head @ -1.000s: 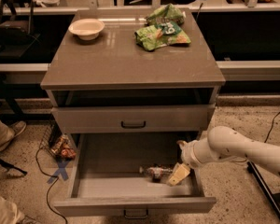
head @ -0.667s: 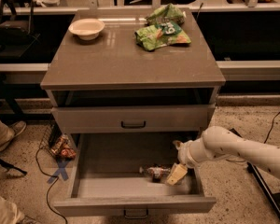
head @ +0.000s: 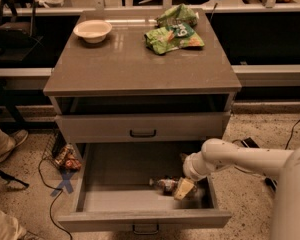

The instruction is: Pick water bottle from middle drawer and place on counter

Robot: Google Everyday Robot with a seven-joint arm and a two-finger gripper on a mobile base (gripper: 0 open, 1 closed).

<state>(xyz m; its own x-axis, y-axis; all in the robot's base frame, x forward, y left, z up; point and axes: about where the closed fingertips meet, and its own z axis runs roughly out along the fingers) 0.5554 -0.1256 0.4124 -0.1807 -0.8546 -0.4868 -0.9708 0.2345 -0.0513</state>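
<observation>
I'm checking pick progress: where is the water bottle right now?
In the camera view, the water bottle lies on its side in the open middle drawer, right of centre toward the front, with the gripper just to its right.

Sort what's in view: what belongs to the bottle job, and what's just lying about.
Job:
water bottle, lying in the open middle drawer
gripper, down in that drawer beside the bottle
counter

Lying about:
white bowl and green snack bags, on the counter
clutter on the floor
</observation>
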